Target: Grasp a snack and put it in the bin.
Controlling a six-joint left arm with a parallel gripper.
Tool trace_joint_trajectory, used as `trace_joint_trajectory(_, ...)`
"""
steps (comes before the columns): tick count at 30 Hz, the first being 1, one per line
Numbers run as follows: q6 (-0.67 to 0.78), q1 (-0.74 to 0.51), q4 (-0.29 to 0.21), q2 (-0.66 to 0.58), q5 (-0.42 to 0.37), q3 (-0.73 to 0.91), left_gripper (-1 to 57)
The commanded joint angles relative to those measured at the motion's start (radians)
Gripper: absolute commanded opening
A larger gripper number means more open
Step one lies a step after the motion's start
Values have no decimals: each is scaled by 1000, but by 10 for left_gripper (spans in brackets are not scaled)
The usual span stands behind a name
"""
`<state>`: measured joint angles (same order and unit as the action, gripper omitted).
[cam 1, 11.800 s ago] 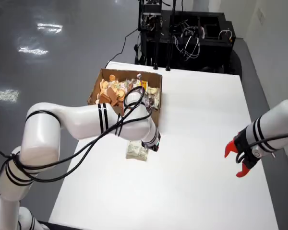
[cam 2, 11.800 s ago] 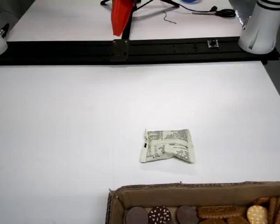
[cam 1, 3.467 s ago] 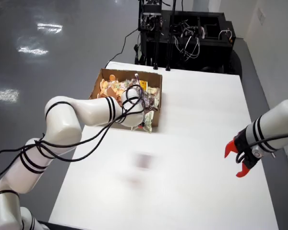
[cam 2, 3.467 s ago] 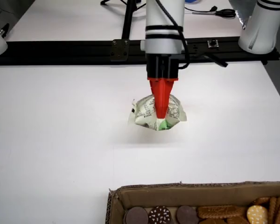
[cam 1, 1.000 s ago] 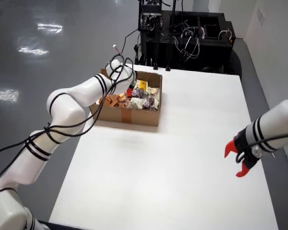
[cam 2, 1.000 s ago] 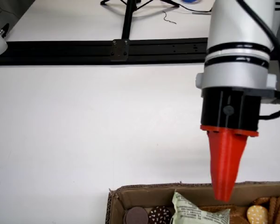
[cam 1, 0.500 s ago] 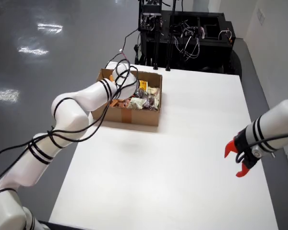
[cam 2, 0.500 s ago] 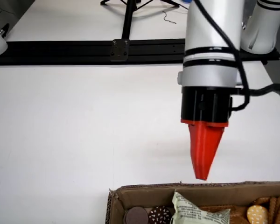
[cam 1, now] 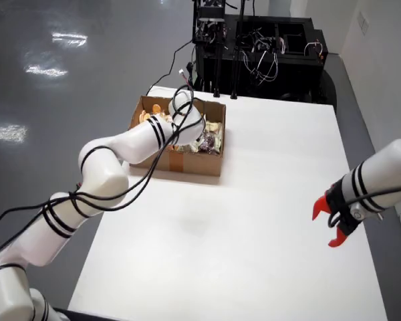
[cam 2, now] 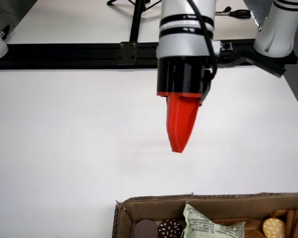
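Note:
A cardboard box (cam 1: 187,164) at the back left of the white table holds several snacks (cam 1: 210,140). In the view from the box side its front wall (cam 2: 154,203) runs along the bottom, with a green packet (cam 2: 208,225), a chocolate cookie (cam 2: 170,229) and a round biscuit (cam 2: 273,228) inside. My red gripper (cam 2: 178,148) points straight down over bare table, a short way from that wall. Its fingers meet in one wedge with no gap, and nothing is held. In the view from above, my striped wrist (cam 1: 187,127) and its cables cover the box and hide the gripper.
A second arm's red gripper (cam 1: 331,224) hangs open over the table's right side. A black rail (cam 2: 64,54) and arm bases (cam 2: 283,25) line the far edge in the view from the box side. A black equipment rack (cam 1: 260,47) stands behind the table.

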<state>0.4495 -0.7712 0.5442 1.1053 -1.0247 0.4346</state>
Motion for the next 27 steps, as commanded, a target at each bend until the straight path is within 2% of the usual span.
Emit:
trace_joint_trajectory(1, 14, -40, -10, -2, -56, -4, -1)
trace_joint_trajectory(12, 102, -125, -71, -32, -191, 6, -3)
trace_joint_trajectory(27, 310, -202, -110, -257, -221, 292, -4)
